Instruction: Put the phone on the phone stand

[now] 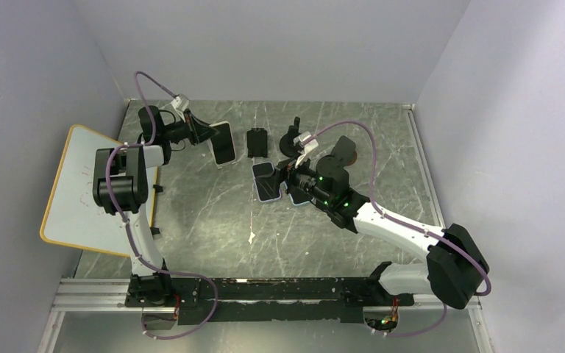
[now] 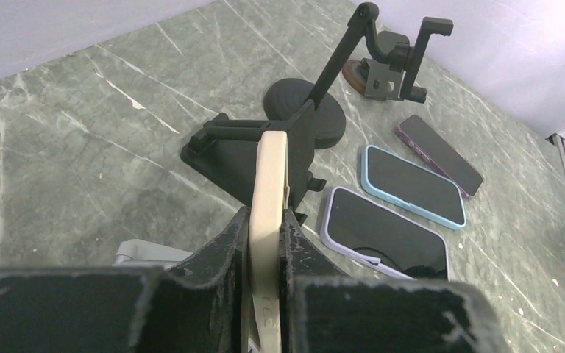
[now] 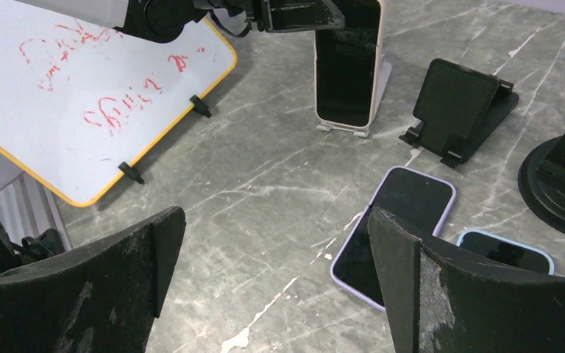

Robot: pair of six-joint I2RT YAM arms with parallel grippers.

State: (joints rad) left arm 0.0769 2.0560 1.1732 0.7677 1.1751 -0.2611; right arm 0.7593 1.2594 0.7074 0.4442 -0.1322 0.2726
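Phone (image 2: 270,169) in a cream case is pinched tight between the two fingers (image 2: 228,243) of the left gripper (image 2: 265,217). The fingers press on its front and back, up at its top end. The phone stands up tall with its dark screen facing the near edge of the table (image 1: 206,220). It is close to the far left corner. Its bottom edge is down at the little lip of a pale stand (image 3: 385,77). It looks like it touches the lip, but I cannot tell for sure.

Just beside it, further along the far edge, a black stand (image 3: 456,103) has no phone on it. Next to that comes a round stand (image 1: 292,140) with a thin arm.

The right gripper (image 3: 276,220) hangs over the middle of the table. Its two fingers are wide apart and hold nothing. Under it a lilac phone (image 3: 393,228) lies flat with its screen up. A blue phone (image 3: 504,254) lies flat just beside the lilac one. In the left wrist view a dark phone (image 2: 440,153) lies flat next to the blue one.

A whiteboard (image 1: 96,191) with a yellow rim and red scribbles leans by the left edge.
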